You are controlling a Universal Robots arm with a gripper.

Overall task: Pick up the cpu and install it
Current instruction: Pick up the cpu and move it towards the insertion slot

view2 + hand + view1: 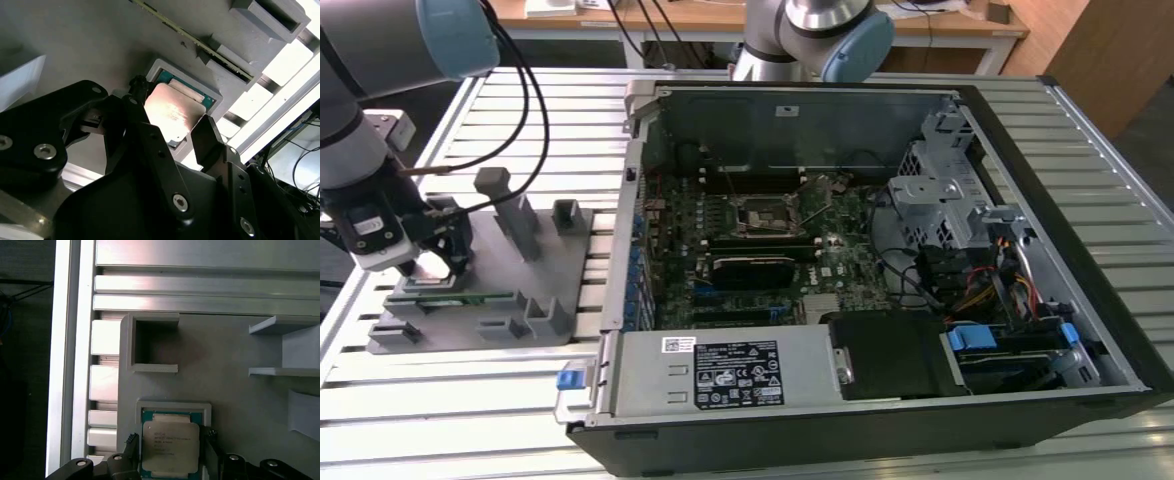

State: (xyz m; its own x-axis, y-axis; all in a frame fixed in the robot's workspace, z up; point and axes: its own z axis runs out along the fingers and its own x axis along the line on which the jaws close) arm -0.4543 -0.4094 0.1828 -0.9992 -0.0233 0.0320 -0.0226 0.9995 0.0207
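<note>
The cpu (170,447), a flat square chip with a shiny silver lid, lies in a shallow square pocket of the grey fixture (225,390). My gripper (170,440) hangs right over it, open, one black finger on each side of the chip with slim gaps. The second wrist view shows the same: the cpu (167,112) lies between the fingers of the gripper (171,104). In the exterior view the gripper (434,262) stands low over the fixture (520,250) at that view's left. The black-framed socket (761,213) sits on the motherboard inside the open computer case (1067,250).
A long green memory stick (454,293) lies in the fixture close to the gripper. Grey posts (507,215) rise from the fixture. The slatted metal table (440,400) runs under everything. Cables and a drive cage (941,200) crowd the case's right side.
</note>
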